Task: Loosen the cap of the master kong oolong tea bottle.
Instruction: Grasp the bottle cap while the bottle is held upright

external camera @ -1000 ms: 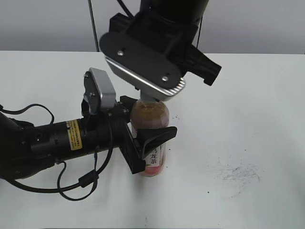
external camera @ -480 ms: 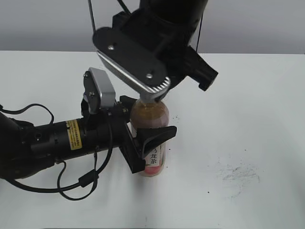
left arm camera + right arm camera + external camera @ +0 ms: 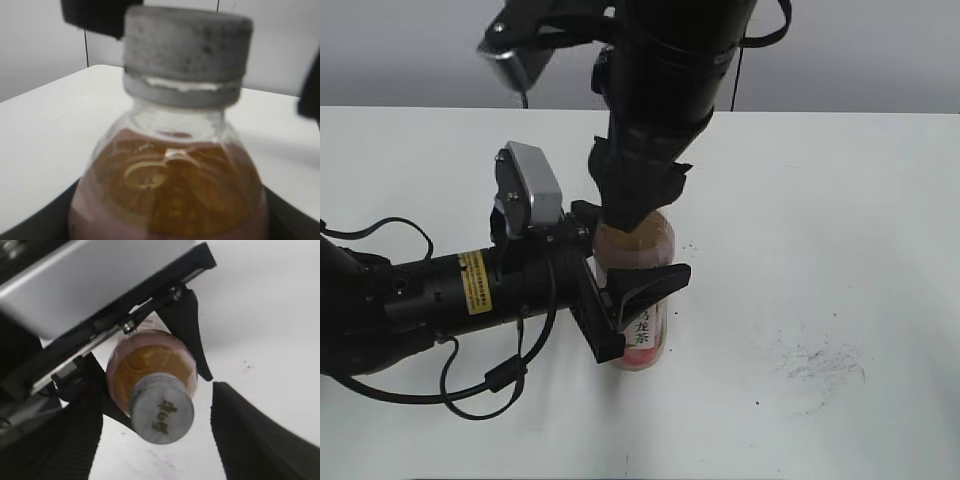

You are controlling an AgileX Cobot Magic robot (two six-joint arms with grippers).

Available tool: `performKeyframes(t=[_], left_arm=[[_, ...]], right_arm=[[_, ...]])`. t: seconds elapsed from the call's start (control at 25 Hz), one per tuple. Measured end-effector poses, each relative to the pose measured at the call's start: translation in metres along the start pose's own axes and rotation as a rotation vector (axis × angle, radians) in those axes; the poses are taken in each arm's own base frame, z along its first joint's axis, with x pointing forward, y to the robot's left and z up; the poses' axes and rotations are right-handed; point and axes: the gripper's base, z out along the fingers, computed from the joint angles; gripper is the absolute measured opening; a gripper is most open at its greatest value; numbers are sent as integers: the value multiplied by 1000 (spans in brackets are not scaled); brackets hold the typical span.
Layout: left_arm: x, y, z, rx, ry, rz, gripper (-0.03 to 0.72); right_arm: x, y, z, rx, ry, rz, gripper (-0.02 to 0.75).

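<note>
The master kong oolong tea bottle [image 3: 638,250] stands upright on the white table [image 3: 840,220], with amber tea and a pink label. My left gripper [image 3: 632,300] is shut on its body from the left; its dark fingers [image 3: 30,225] show at the bottom corners of the left wrist view around the bottle [image 3: 170,190]. The grey-white cap [image 3: 161,415] with a dark mark sits on the neck and also shows in the left wrist view [image 3: 186,50]. My right gripper [image 3: 159,400] hangs over the cap, open. Its black fingers [image 3: 255,435] flank the cap with a gap on each side. In the exterior view the right gripper [image 3: 632,215] hides the cap.
The left arm [image 3: 430,300] and its cables lie across the table's left side. Grey scuff marks [image 3: 820,365] are on the table at the right. A grey wall runs behind the table's far edge.
The right wrist has turned above the bottle's top, and its silver camera plate has swung up and to the left. The bottle and the left arm have not moved.
</note>
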Motion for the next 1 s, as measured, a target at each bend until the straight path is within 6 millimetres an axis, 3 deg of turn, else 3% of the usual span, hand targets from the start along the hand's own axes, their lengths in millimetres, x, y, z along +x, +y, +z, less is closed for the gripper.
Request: performKeyframes(t=[0.24,0.52,0.84,1.0], left_arm=[[0,0,0,0,0,0,445],[0,0,0,0,0,0,445],[0,0,0,0,0,0,445],[0,0,0,-1,0,0,445]], right_arm=[[0,0,0,-3,-1,481,488],[0,0,0,-4,1,829,475],[0,0,0,-3,4,866,276],[0,1,0,-2,6,703,273]])
